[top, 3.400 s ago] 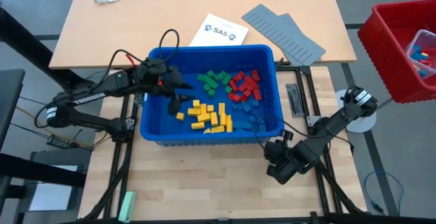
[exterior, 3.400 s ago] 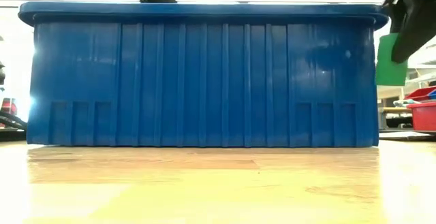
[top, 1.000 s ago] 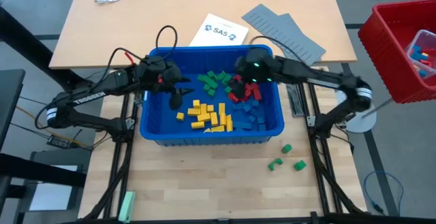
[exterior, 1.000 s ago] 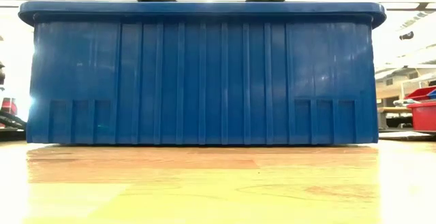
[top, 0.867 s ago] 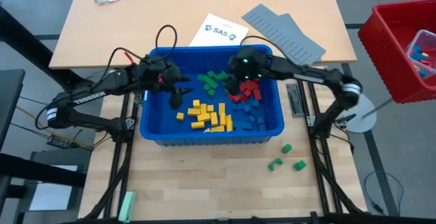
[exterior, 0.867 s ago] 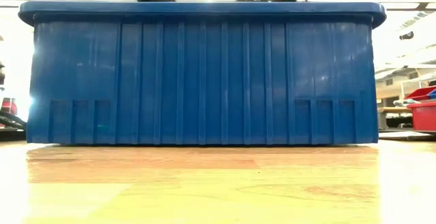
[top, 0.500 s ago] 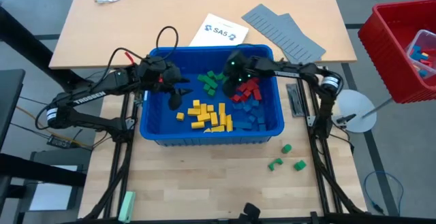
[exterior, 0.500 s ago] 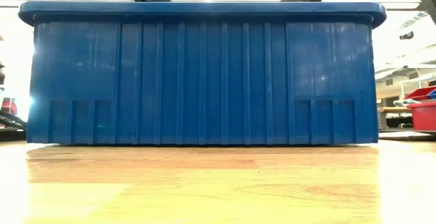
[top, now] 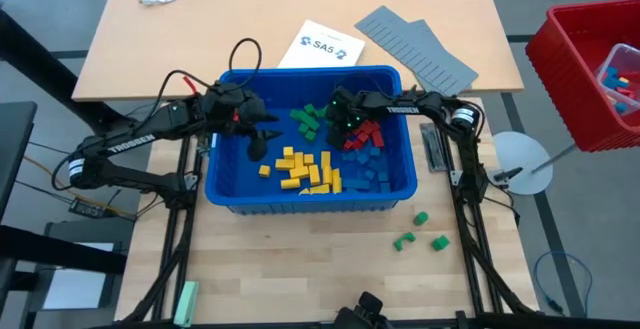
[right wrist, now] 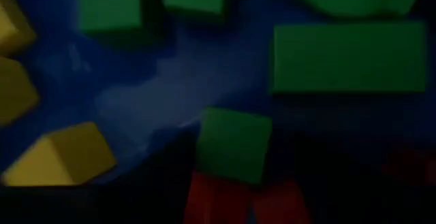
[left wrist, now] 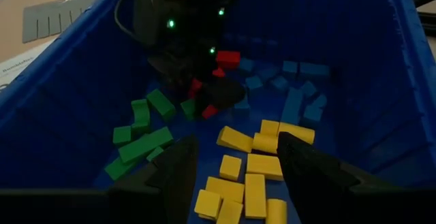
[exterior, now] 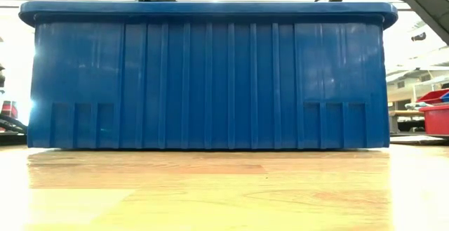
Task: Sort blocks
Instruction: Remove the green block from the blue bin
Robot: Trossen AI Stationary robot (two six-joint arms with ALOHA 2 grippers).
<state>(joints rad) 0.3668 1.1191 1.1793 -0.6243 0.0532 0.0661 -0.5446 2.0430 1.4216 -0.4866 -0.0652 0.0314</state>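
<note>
The blocks lie in a blue bin (top: 212, 184) in colour heaps: green (top: 312, 119), red (top: 368, 134), yellow (top: 305, 169) and blue (top: 375, 174). Three green blocks (top: 420, 219) lie on the table in front of the bin's right corner. My right gripper (top: 343, 124) is low inside the bin where the green and red heaps meet, pointing steeply down, its fingers apart. Its wrist view shows a green block (right wrist: 235, 142) and red blocks (right wrist: 225, 197) right below it. My left gripper (left wrist: 238, 176) hangs open over the bin's left part, above the yellow blocks (left wrist: 255, 176). My right gripper (left wrist: 204, 98) comes from above, down among the green and red blocks. I cannot tell whether its fingers touch one of them.
A white leaflet (top: 320, 46) and grey ridged panels (top: 415, 47) lie behind the bin. A red crate (top: 590, 69) stands off the table's right side. A pale green bar (top: 186, 302) lies at the near left. The bin's front wall (exterior: 210, 76) fills the low view.
My right gripper has sunk into the bin and tipped more steeply down, moving far back and toward the table's left, from the table in front of the bin's right corner to the border of the green and red heaps.
</note>
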